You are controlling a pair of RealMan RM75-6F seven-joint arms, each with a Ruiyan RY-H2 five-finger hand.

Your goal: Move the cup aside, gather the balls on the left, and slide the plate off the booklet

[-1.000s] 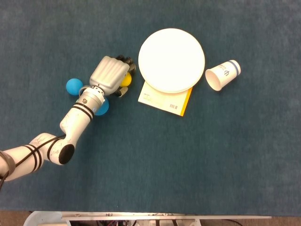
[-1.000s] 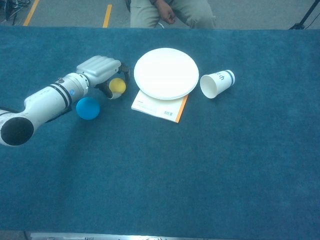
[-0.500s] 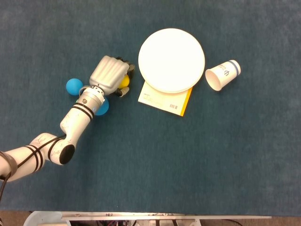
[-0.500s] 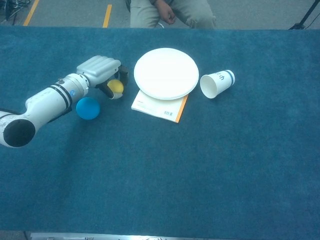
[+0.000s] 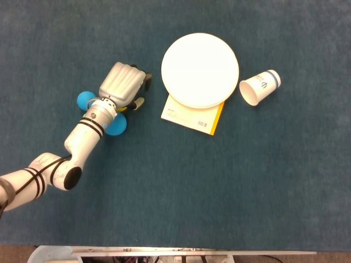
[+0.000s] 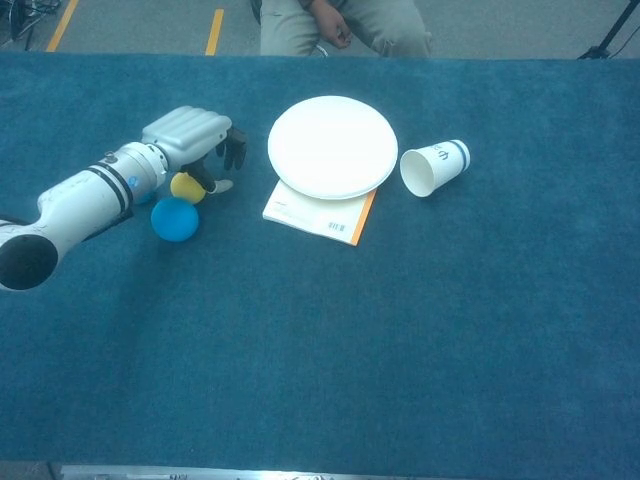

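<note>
On the left of the table (image 6: 520,330) my left hand (image 6: 190,135) is at the yellow ball (image 6: 185,185), which lies free behind the thumb, beside two blue balls (image 6: 175,218). The plate (image 6: 332,146) lies on the booklet (image 6: 318,214); the cup (image 6: 433,167) lies right of them.

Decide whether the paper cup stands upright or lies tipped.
Tipped: the paper cup lies on its side on the table, its open mouth facing the plate.

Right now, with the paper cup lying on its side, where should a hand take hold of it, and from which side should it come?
The paper cup lies tipped beside the plate, its open mouth toward the plate and booklet. I would grip across the middle of its wall, coming from above, fingers on either side of the body. The rim looks soft and would likely crush, and a grip near the plate risks bumping it.
</note>
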